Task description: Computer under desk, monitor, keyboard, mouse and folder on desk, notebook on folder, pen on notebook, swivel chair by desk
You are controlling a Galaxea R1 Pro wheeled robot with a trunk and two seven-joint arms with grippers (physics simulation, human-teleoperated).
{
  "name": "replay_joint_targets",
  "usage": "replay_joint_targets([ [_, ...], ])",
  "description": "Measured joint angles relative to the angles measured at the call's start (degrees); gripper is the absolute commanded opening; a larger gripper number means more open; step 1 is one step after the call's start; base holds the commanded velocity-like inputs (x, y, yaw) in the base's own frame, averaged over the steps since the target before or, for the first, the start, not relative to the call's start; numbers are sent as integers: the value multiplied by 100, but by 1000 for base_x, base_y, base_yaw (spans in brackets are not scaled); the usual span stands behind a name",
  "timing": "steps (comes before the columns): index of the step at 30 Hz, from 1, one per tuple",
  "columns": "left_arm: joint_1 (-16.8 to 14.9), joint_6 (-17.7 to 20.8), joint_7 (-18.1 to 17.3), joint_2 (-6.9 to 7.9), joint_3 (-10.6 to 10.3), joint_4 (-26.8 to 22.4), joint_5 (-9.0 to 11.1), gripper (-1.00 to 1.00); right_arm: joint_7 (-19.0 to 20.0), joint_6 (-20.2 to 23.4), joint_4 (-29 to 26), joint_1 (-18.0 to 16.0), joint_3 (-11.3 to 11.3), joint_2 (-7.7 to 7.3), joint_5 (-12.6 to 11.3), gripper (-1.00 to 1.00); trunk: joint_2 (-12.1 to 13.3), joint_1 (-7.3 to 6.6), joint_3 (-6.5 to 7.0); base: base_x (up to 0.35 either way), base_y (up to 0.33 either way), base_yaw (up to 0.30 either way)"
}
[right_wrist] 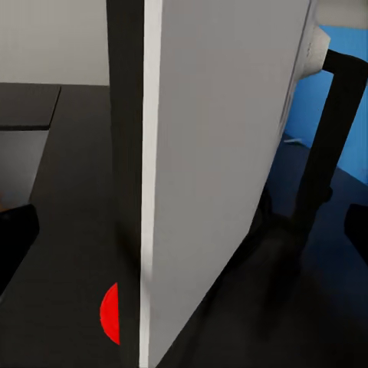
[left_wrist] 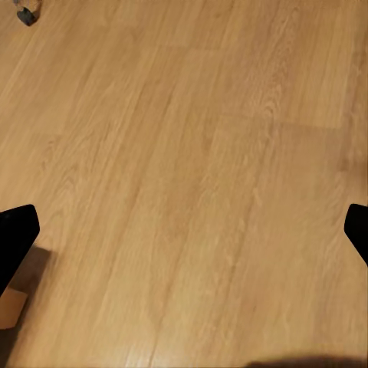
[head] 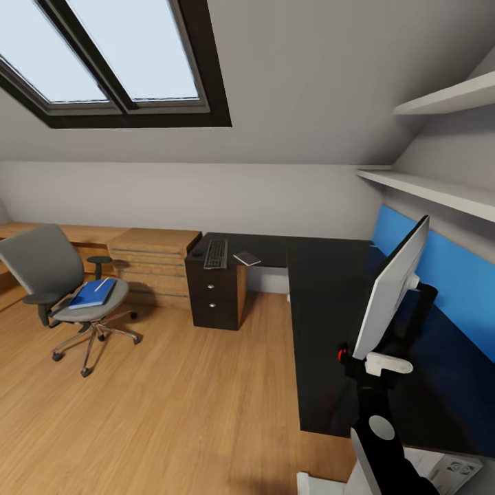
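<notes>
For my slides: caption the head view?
Monitor on the desk; keyboard far off; folder on the chair.

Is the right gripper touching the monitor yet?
Cannot tell. In the right wrist view the monitor stands between the spread fingertips, but no contact or gap shows plainly.

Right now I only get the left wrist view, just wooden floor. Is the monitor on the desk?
Observer: Yes, the monitor stands on the dark desk, in front of a blue panel.
Operator: And the keyboard?
Observer: The keyboard lies at the desk's far end, above the drawers.
Operator: Anything on the chair?
Observer: A blue folder lies on the seat of the chair, which stands apart from the desk.
</notes>
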Motion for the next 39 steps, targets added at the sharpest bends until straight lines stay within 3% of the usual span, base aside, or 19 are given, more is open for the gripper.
replay_joint_targets([
  [27,0,0,0,0,-1,0,0,100,-23,2,10,0,-143,-9,-8,100,0,1,0,57,0,0],
  [32,0,0,0,0,1,0,0,100,-291,8,10,0,-344,-9,-8,100,0,1,0,0,0,0],
  [39,0,0,0,0,-1,0,0,100,-366,10,10,-1,-437,-9,-13,100,0,1,0,0,0,0],
])
